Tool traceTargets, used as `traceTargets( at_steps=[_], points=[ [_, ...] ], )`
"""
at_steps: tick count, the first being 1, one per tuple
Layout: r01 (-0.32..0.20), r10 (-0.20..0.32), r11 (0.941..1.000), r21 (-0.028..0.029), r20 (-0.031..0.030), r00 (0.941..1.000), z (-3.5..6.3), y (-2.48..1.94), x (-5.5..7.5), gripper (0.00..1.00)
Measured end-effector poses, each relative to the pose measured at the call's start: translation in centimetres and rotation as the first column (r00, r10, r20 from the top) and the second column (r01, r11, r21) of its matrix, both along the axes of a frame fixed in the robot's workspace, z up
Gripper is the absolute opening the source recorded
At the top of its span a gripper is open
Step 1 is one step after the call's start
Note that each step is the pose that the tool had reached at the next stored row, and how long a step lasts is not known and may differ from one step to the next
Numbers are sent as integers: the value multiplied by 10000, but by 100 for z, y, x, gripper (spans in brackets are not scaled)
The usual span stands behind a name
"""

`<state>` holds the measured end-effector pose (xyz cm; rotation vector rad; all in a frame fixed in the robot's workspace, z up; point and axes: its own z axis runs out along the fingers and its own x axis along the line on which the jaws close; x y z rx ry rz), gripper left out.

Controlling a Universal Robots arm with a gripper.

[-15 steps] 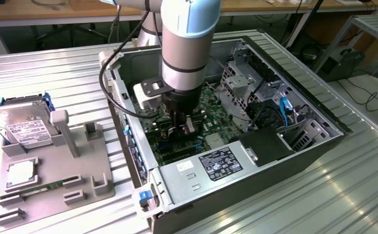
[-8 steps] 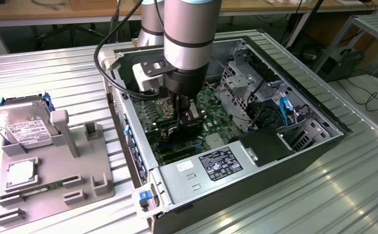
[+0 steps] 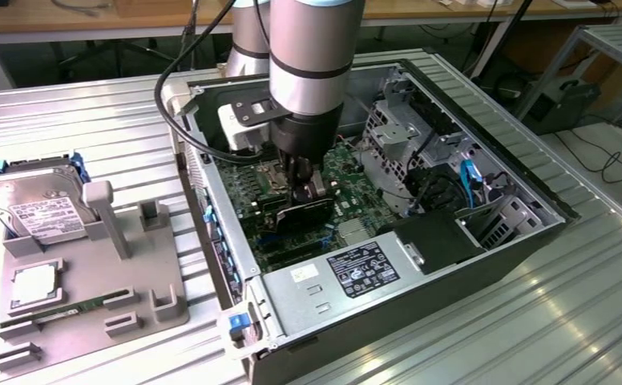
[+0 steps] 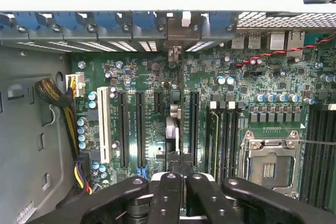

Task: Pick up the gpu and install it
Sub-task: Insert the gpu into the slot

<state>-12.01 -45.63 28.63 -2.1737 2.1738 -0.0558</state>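
Open PC case (image 3: 397, 265) is sitting on the ribbed metal table (image 3: 108, 120), lying on its side, taking up centre frame in the exterior view. Arm (image 3: 305, 56) is reaching straight down into it from 12 o'clock. Grey fixture tray (image 3: 86, 297) is sitting at 9 o'clock of the case, holding the silver hard drive (image 3: 35, 204) upright and a narrow green memory stick (image 3: 70, 311) flat. Motherboard (image 4: 152, 85) is lying on the case floor. Gpu (image 3: 300, 210) is standing on edge over the expansion slots, at board centre. Gripper (image 3: 302, 178) is clamping narrow on the gpu's top edge; wrist view is showing the card edge-on between the fingers (image 4: 167, 195).
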Motion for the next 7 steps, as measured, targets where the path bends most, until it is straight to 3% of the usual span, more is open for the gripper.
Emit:
traceTargets(
  at_steps=[7],
  points=[
    [0, 0, 10000, 1, 0, 10000, 0, 0, 0, 11]
  ],
)
